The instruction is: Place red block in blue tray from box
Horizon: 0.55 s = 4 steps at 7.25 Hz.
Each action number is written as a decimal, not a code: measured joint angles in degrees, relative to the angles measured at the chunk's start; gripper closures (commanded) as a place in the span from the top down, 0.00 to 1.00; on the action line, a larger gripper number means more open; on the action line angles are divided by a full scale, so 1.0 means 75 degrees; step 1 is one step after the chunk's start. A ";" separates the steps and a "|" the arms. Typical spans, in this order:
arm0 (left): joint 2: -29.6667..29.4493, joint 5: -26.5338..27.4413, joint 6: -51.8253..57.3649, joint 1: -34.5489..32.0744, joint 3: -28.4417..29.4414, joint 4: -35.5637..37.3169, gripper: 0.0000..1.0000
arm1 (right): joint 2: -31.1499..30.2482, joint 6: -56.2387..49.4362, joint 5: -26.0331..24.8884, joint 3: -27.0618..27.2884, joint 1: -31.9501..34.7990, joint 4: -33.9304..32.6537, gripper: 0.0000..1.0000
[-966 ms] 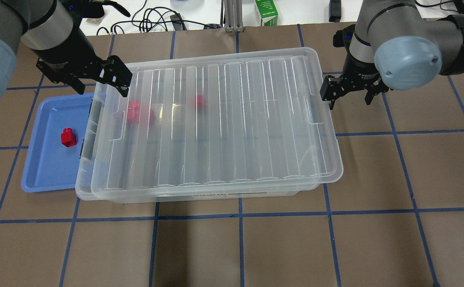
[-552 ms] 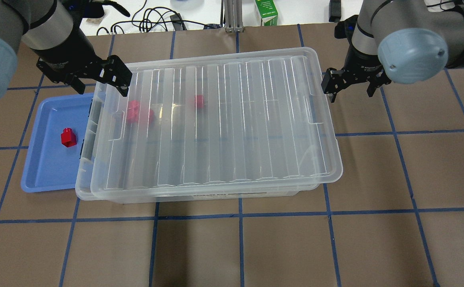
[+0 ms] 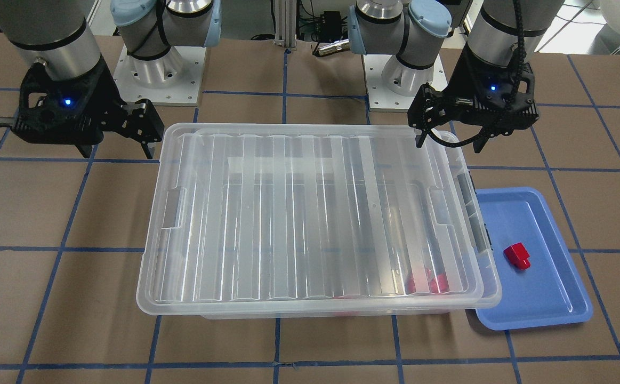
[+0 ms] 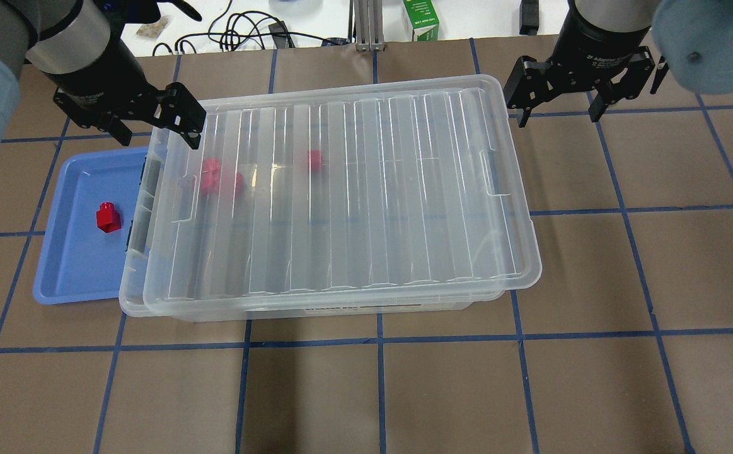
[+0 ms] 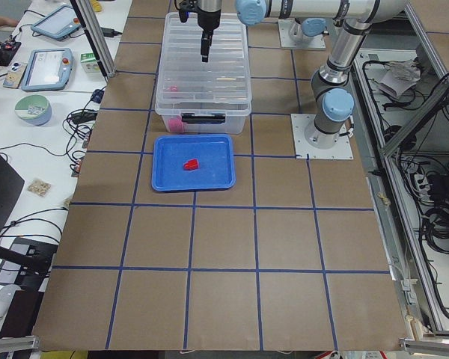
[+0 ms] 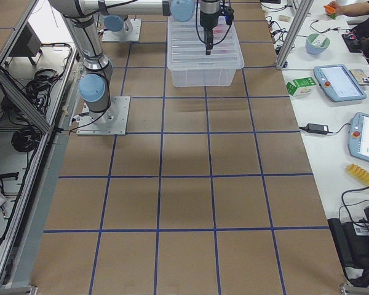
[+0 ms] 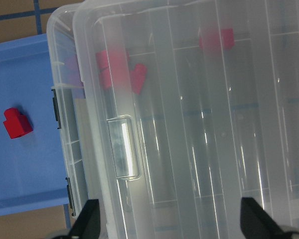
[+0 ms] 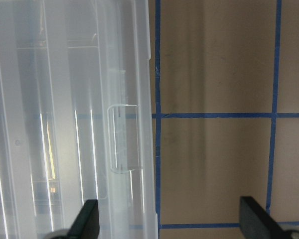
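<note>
One red block (image 4: pixel 108 218) lay in the blue tray (image 4: pixel 70 274) at nine o'clock of the box (image 4: pixel 341 189), seen overhead; left gripper (image 4: pixel 155 131) and right gripper (image 4: pixel 559 116) hovered spread, empty.

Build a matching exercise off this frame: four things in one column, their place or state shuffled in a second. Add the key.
Things
1. red block outside the box
2. blue tray
3. left gripper
4. right gripper

Place or state
A. open, just off the box's right end
B. open, above the box's left end
C. lying in the tray, clear of both grippers
D. on the table at the box's left end

Pairs: 1-C, 2-D, 3-B, 4-A
</note>
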 measured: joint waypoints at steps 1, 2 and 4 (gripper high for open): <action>0.0012 -0.0016 -0.0001 0.0013 0.0009 -0.0014 1.00 | -0.0074 0.0114 0.0018 0.0009 0.0099 0.0058 1.00; 0.0021 -0.0016 -0.0001 0.0017 0.0012 -0.0017 1.00 | -0.0098 0.0144 0.0026 0.0018 0.0136 0.0074 1.00; 0.0031 0.0021 -0.0002 0.0021 0.0023 -0.0012 1.00 | -0.0108 0.0130 0.0029 0.0028 0.0153 0.0088 1.00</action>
